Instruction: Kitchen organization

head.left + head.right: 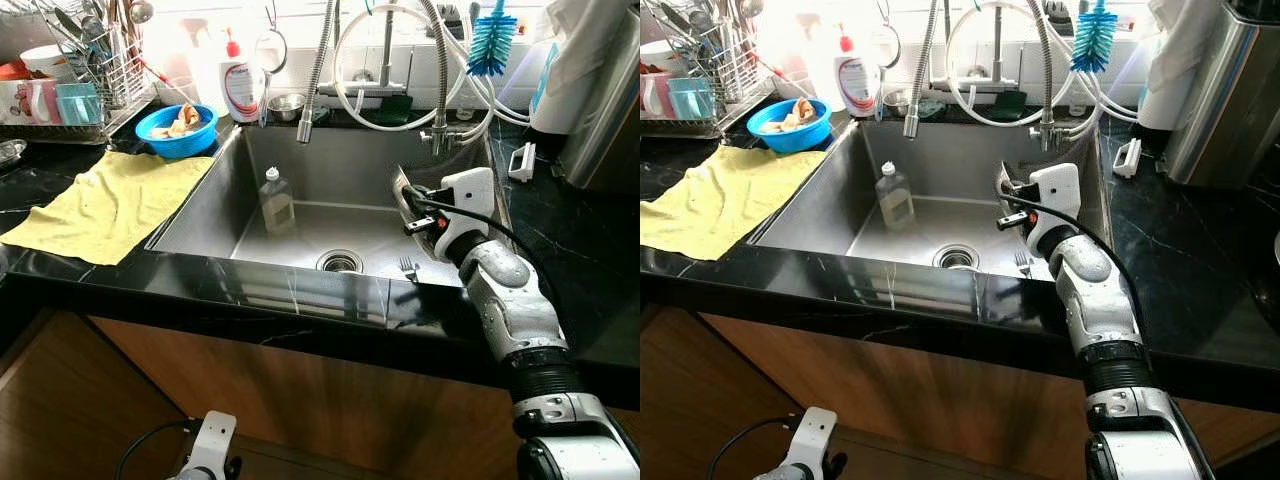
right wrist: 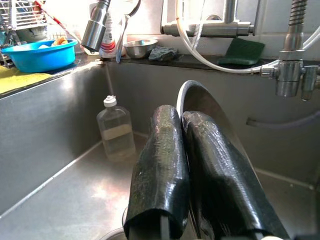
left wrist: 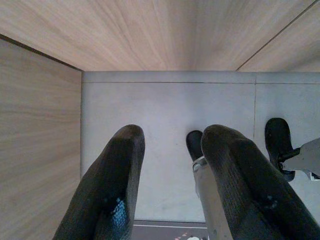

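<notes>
My right gripper (image 2: 180, 119) is down inside the steel sink (image 1: 200, 215), shut on the rim of a grey plate (image 2: 207, 107) that stands on edge near the sink's right wall (image 1: 398, 188). On the sink floor a clear bottle (image 1: 277, 200) stands upright at the left, and a fork (image 1: 408, 266) lies just right of the drain (image 1: 340, 262). My left gripper (image 3: 170, 150) hangs idle below the counter by the wooden cabinet, fingers apart and empty.
A pull-down faucet sprayer (image 1: 308, 125) and hoses hang over the sink. On the left counter lie a yellow cloth (image 1: 115, 200), a blue bowl (image 1: 177, 128) and a dish rack (image 1: 70, 70). A soap bottle (image 1: 240, 85) and a small steel bowl (image 1: 288, 105) stand behind.
</notes>
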{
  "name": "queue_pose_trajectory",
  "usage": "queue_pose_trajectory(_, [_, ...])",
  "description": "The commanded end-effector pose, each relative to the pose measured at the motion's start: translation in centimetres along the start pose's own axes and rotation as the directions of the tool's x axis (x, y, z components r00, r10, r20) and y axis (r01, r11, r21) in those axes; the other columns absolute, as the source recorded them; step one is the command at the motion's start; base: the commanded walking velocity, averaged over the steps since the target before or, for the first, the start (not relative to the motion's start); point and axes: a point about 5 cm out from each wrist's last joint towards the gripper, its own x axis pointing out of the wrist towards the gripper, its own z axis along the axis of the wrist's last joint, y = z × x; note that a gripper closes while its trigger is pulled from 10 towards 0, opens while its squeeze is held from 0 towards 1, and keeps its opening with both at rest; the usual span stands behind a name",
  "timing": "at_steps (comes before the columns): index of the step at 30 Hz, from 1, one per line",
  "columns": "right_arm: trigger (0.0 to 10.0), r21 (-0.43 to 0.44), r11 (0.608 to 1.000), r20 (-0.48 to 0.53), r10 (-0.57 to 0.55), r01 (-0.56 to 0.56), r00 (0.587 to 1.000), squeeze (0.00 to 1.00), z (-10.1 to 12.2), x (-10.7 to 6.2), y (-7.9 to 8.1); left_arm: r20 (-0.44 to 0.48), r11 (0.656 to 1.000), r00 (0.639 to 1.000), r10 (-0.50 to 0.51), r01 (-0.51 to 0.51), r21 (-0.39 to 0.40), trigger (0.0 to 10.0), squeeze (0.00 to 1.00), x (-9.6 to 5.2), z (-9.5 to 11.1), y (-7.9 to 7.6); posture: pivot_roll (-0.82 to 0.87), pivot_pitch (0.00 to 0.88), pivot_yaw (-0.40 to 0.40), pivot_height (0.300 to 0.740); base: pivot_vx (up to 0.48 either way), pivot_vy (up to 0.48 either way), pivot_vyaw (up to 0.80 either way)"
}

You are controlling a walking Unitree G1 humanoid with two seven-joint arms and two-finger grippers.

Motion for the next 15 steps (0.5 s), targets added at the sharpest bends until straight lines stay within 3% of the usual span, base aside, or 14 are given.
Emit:
queue_pose_trajectory(1, [10.0,0.004,1.0,0.046,0.007,-0.007,0.999,0.64,1.04,0.51,0.2,-0.015,1.0,1.0,0.014,-0.014,-0.005,10.0,0.0,-0.1,-0.35,0.38,-0.19,0.0,0.075,0.74,0.0,0.0,0.0])
queue_pose_trajectory(2, [10.0,0.003,1.0,0.049,0.006,-0.006,0.999,0.7,1.02,0.56,0.17,-0.015,1.0,1.0,0.014,-0.014,-0.005,10.0,0.0,-0.1,-0.35,0.38,-0.19,0.0,0.075,0.74,0.0,0.0,0.0])
queue_pose_trajectory(12, [10.0,0.001,1.0,0.055,-0.002,0.002,0.998,0.69,0.79,0.71,0.1,-0.017,1.0,1.0,0.015,-0.015,-0.003,10.0,0.0,-0.12,-0.41,0.45,-0.19,0.0,0.077,0.74,0.0,0.0,0.0])
queue_pose_trajectory(13, [10.0,-0.004,1.0,0.058,-0.001,0.001,0.998,0.73,0.81,0.73,0.13,-0.017,1.0,1.0,0.015,-0.015,-0.003,10.0,0.0,-0.12,-0.42,0.47,-0.19,0.0,0.078,0.74,0.0,0.0,0.0])
queue_pose_trajectory(14, [10.0,-0.01,1.0,0.063,-0.001,0.002,0.998,0.65,0.89,0.77,0.17,-0.017,1.0,1.0,0.015,-0.015,-0.002,10.0,0.0,-0.12,-0.42,0.48,-0.19,0.0,0.078,0.74,0.0,0.0,0.0])
queue_pose_trajectory(15, [10.0,-0.012,1.0,0.064,-0.001,0.002,0.998,0.65,0.92,0.78,0.18,-0.018,1.0,1.0,0.015,-0.015,-0.002,10.0,0.0,-0.12,-0.42,0.48,-0.19,0.0,0.078,0.74,0.0,0.0,0.0])
